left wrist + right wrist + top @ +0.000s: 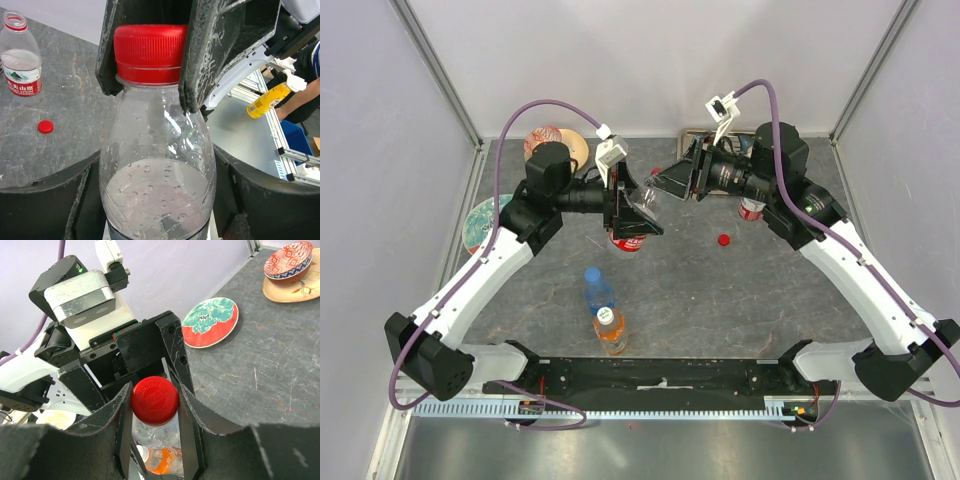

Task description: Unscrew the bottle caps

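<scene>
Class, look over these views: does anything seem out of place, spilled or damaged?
One loose red cap lies on the table, beside but not touching the uncapped bottle. No spill or damage shows.

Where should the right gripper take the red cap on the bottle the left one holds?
Grip the red cap on its ribbed side wall, fingers on opposite sides, coming from the side, across the bottle's axis. The cap's round top faces the right wrist camera, and the left gripper clamps the bottle body below, leaving the cap free.
</scene>
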Tool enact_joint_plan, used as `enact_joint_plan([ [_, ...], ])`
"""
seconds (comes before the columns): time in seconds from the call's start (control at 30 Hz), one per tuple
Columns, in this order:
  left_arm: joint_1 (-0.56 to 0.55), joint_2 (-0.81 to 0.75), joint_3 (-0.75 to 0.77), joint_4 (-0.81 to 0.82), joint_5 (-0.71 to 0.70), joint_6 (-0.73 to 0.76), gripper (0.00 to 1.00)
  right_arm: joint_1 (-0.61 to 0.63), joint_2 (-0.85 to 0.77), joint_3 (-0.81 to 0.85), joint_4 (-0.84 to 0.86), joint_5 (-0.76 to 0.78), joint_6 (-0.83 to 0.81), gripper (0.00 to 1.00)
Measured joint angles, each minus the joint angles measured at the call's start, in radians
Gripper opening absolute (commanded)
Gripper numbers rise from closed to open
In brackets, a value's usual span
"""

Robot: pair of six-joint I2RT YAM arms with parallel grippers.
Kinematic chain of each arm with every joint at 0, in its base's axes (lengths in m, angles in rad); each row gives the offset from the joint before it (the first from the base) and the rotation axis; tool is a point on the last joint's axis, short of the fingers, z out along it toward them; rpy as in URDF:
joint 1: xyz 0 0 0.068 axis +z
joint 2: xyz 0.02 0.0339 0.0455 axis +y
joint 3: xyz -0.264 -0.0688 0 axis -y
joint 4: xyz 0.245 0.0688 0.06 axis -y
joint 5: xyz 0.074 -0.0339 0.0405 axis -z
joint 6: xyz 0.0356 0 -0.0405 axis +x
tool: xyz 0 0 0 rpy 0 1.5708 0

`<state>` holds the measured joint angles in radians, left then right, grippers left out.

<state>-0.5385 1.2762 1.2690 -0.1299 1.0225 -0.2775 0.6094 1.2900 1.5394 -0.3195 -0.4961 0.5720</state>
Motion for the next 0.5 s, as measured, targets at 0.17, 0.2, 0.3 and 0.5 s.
enact_joint_plan([
  [0.17, 0.0, -0.005, 0.0, 0.003, -0.009, 0.008, 0.75, 0.0, -0.003, 0.0, 0.005, 0.0, 0.001, 0.0],
  [0.2, 0.0, -0.008, 0.0, 0.004, -0.015, 0.008, 0.74, 0.0, -0.003, 0.0, 0.007, 0.0, 0.001, 0.0],
  [0.3, 0.0, -0.018, -0.002, 0.01, -0.03, 0.008, 0.62, 0.0, -0.008, 0.0, 0.013, 0.001, 0.002, 0.0],
  [0.5, -0.002, -0.029, -0.019, 0.037, -0.044, 0.006, 0.51, 0.001, -0.018, -0.006, 0.016, 0.002, -0.003, 0.53],
])
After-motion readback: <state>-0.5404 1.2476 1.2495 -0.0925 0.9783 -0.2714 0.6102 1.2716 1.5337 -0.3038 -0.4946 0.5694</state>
